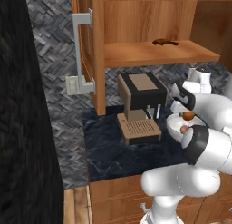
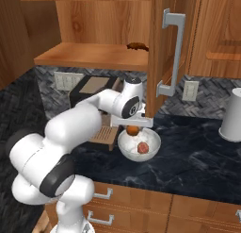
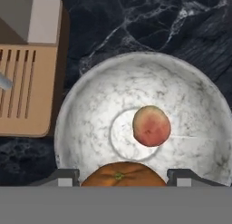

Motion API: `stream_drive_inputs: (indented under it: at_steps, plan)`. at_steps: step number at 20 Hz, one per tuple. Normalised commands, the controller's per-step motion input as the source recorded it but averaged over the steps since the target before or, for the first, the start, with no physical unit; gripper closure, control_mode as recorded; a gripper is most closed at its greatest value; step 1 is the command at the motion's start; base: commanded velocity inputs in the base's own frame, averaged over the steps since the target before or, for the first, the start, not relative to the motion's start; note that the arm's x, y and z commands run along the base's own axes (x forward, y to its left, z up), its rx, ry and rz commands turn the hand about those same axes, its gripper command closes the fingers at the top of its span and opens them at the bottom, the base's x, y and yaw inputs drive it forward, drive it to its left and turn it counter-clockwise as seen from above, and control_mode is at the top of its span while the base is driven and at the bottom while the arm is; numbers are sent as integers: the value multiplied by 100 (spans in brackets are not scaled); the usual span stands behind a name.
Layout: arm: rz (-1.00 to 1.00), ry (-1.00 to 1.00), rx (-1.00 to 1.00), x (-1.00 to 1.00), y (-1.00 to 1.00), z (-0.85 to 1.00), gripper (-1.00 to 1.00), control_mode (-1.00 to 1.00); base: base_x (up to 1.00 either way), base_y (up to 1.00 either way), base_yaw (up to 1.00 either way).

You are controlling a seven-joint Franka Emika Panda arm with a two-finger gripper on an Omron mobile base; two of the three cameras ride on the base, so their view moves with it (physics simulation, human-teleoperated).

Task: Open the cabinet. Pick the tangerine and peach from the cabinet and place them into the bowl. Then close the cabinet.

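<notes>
The pincer hangs directly above the bowl, its 2 fingers set on either side of the tangerine, which sits between them just over the bowl's near rim. From the fit of the fingers against the fruit, the pincer looks to be grasping the tangerine, not yet let go. The tangerine is small, round and light, with a slightly yielding skin; a hold across its widest middle suits it, and too hard a squeeze could bruise it or make it pop out sideways. Dropped from low, it should roll toward the bowl's centre.

The peach already lies inside the bowl, a little off its middle, apart from the tangerine. It is softer and marks easily.

The bowl rests on the dark marble surface, just beside the coffee machine. Above, the cabinet stands open, its door swung out over the surface, a dark brown item left on its shelf.
</notes>
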Motion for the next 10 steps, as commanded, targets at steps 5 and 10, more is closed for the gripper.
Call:
stream_drive_inputs:
  at_steps: [5, 10]
  plan:
    - [6, 0, -8, 34, -10, -58, 100, -100, 0, 0, 0]
    - [8, -4, -5, 17, -16, -40, 100, -100, 0, 0, 0]
